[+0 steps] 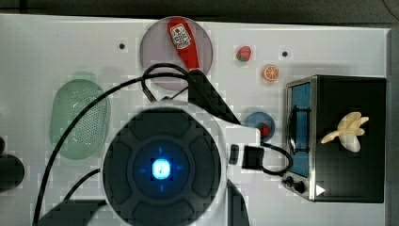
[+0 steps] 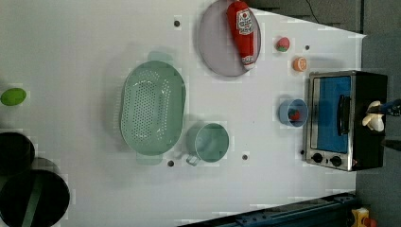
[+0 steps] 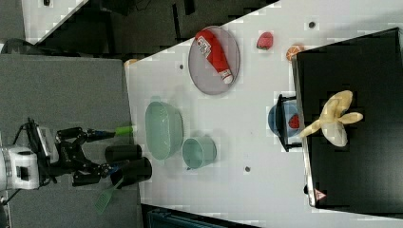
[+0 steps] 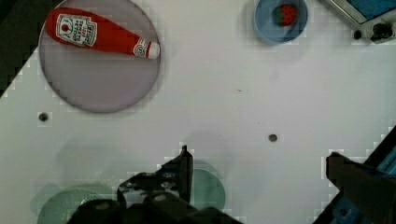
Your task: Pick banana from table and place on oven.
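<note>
The pale yellow banana (image 1: 348, 131) lies on the flat black roof of the oven (image 1: 353, 181), its peel flaps splayed out. It also shows on the oven roof in the right view as the banana (image 3: 332, 121) and in the left view as the banana (image 2: 375, 119). My gripper (image 4: 261, 168) hangs open and empty high over the white table (image 1: 47, 56), above the green cup (image 4: 205, 186). In the right view the gripper (image 3: 111, 152) stands far to the left of the oven (image 3: 361, 180), well clear of the banana.
A red ketchup bottle (image 1: 183, 44) lies on a grey plate (image 1: 155, 52). A strawberry (image 1: 243, 53) and an orange slice (image 1: 270, 72) sit near the oven's back corner. A blue bowl (image 2: 286, 112) holding a strawberry stands before the oven door. A green colander (image 2: 152, 113) and green cup (image 2: 211, 142) stand mid-table.
</note>
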{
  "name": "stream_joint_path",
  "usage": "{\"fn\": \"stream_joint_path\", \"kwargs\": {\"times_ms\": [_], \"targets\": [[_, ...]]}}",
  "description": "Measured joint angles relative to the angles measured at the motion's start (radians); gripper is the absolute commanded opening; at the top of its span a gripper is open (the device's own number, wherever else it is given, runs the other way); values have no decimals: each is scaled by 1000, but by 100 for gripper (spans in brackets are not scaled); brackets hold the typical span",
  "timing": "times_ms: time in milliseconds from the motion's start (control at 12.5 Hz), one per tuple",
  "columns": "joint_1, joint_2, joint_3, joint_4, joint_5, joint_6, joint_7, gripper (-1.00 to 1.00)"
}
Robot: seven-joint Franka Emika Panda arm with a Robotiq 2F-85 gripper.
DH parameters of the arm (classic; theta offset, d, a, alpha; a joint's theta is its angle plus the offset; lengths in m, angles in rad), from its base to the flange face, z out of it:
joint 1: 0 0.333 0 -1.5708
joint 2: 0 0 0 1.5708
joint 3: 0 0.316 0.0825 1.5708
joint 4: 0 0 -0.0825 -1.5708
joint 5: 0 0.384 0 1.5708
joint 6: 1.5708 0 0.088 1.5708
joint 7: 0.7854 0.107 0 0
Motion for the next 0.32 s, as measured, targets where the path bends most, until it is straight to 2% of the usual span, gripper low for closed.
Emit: {"fn": "stream_joint_path", "kwargs": {"times_ms": [160, 320], "targets": [[-3, -15, -13, -1, -15, -11, 5, 100], [-12, -21, -38, 4, 16, -7, 5, 100]]}}
